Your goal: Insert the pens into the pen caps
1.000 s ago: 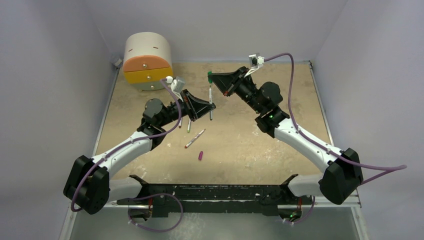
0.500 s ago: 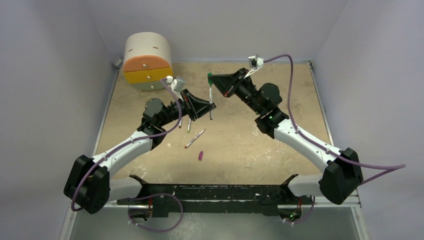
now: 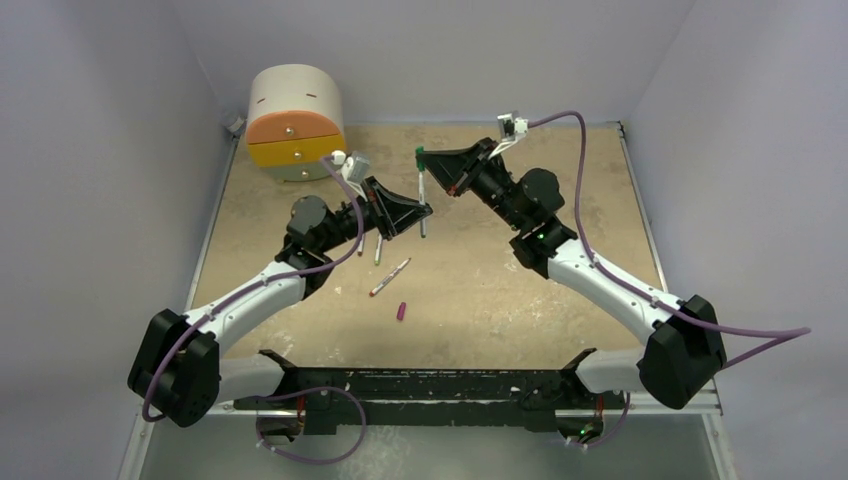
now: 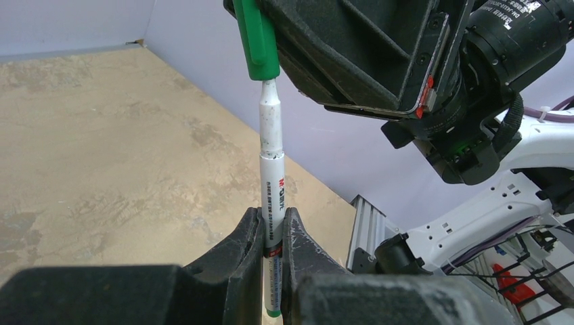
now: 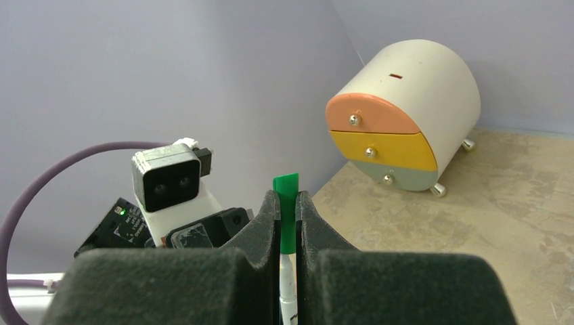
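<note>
Hardly anything has moved since the earlier view: both arms, the pen and cap stay about where they were.

One white pen (image 4: pixel 272 169) is held above the desk (image 3: pixel 500 290), a little toward 12 o'clock of its middle, lying along the 12-to-6 line in the top view. Its narrowed nose goes into the mouth of a green cap (image 4: pixel 257 40) at its 12 o'clock end, with the coloured tip hidden inside. The left jaws are clenched on the printed barrel of this pen, one on each side, and its green end sticks out behind them. The right jaws are clenched on the green cap, whose flat end pokes out just past them in the right wrist view.

At 7 o'clock of the held pen, two more pens lie on the desk: a green-tipped pen (image 3: pixel 378 252) and a red-tipped pen (image 3: pixel 390 277), near each other but apart. A third pen (image 3: pixel 361 246) shows only partly beside the left arm (image 3: pixel 260 295). A magenta cap (image 3: pixel 401 311) lies alone at 6 o'clock of them, nearer the arm bases.

At 10 o'clock, in the far corner, stands a round drawer chest (image 3: pixel 295 120) with orange and yellow fronts.
</note>
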Available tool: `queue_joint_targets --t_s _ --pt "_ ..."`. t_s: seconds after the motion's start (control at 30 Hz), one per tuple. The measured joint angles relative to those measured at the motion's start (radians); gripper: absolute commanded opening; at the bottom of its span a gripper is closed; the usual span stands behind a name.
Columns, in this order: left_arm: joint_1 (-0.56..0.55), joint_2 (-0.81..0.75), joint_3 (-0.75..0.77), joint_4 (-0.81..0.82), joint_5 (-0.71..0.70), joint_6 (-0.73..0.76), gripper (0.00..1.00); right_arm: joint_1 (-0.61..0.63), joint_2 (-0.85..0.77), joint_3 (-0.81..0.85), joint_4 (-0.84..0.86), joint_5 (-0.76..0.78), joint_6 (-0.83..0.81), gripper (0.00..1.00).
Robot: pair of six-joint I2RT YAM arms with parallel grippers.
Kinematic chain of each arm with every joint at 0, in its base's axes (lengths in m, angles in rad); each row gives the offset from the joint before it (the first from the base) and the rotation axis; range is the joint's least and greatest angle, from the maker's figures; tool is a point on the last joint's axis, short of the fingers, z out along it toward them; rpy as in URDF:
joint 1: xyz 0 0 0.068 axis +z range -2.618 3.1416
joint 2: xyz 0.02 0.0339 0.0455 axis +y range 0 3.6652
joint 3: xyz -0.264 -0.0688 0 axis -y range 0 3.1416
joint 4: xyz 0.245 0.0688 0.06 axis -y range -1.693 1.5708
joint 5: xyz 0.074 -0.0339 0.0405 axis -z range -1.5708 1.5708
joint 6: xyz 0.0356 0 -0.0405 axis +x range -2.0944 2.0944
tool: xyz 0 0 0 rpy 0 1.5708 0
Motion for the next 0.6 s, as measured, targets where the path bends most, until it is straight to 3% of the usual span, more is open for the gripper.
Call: queue_joint_targets --t_s 0.6 --pt "-0.006 0.034 0.029 0.03 -0.023 -0.013 0.0 -0.001 -0.018 -0.054 0.045 -0.019 -0.006 0.0"
